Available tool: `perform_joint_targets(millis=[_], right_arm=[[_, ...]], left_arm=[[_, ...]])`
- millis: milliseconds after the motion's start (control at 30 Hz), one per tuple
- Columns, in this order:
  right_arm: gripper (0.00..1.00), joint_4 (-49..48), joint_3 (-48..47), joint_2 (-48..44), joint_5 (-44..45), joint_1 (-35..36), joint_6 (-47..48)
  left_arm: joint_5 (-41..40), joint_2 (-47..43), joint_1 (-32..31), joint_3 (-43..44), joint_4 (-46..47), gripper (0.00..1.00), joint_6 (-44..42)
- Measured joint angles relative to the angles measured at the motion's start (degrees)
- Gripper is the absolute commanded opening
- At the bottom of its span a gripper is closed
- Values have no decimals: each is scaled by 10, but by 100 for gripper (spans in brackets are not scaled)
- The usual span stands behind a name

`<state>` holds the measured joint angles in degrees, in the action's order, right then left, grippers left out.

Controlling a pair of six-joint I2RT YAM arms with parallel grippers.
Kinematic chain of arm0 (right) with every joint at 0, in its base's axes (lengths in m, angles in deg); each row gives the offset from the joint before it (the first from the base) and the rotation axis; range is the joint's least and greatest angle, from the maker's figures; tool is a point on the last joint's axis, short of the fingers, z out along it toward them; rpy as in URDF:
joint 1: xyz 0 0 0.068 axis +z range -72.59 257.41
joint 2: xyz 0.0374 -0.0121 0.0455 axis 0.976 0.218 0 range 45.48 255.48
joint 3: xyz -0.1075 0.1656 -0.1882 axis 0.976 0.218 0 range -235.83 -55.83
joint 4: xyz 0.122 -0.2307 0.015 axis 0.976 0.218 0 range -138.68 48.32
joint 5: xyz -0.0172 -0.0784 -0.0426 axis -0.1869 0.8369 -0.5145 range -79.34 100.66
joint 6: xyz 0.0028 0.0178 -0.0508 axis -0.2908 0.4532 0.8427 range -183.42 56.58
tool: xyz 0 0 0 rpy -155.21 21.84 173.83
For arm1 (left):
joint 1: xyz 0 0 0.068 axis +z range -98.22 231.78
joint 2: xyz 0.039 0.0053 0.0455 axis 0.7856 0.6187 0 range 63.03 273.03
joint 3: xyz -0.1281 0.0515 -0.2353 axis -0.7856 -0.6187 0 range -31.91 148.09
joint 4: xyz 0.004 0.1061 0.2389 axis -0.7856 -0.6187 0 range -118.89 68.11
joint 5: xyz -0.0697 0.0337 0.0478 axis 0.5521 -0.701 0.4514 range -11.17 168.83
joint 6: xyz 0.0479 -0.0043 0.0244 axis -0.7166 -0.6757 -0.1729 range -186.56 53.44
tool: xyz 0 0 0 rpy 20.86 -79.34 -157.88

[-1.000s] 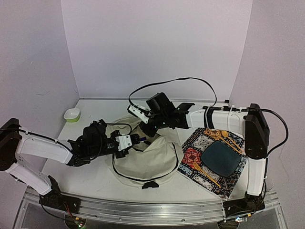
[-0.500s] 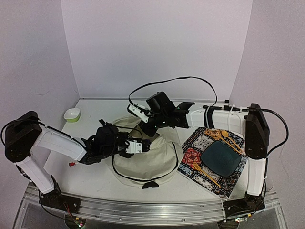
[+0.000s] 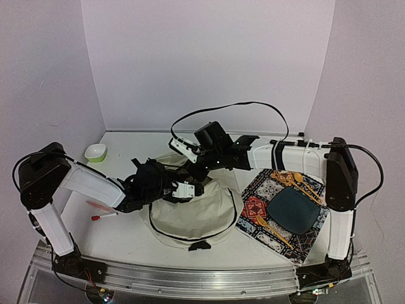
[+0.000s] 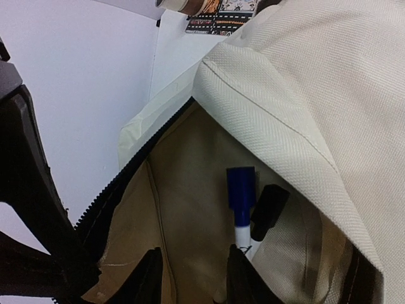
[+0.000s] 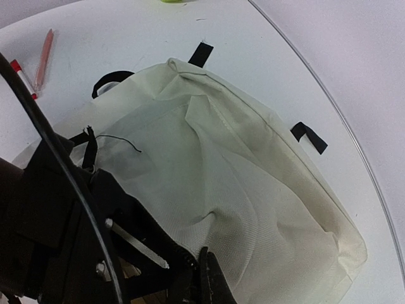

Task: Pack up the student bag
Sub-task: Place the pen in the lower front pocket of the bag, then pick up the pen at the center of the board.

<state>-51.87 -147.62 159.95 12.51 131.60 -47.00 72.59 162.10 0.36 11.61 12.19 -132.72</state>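
Our left claw [image 4: 194,266] has pushed into the student bag [image 3: 196,218], mid-tabletop [image 3: 120,237], and just spread its fingers. The blue-capped marker [image 4: 240,196] now lies loose inside. Our right claw [image 3: 180,145] stays clamped on the bag's rim, propping it open. We judge two items packed; red pens [image 3: 101,212] wait outside.

Robotics lab test cell showing: plain white panels [image 3: 209,63] enclosing white table [image 3: 120,235] on three sides; left arm [image 3: 88,183] and right arm [image 3: 285,155] sitting bolted on aluminium rail [image 3: 190,278]; black cable [image 3: 253,104] looping above.
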Motion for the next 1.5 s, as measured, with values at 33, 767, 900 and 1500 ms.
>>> perform_joint_targets(millis=[33,767,900,1500], right_arm=[[1,0,0,0,0,0,0],[1,7,-10,-1,-2,0,0],[1,7,-11,-1,-2,0,0],[1,11,-19,-1,-3,0,0]], left_arm=[[0,0,0,0,0,41,2],[-8,-226,-24,-107,-10,54,168],[-32,-263,-24,-112,-19,59,248],[-205,-388,5,-68,-257,99,737]])
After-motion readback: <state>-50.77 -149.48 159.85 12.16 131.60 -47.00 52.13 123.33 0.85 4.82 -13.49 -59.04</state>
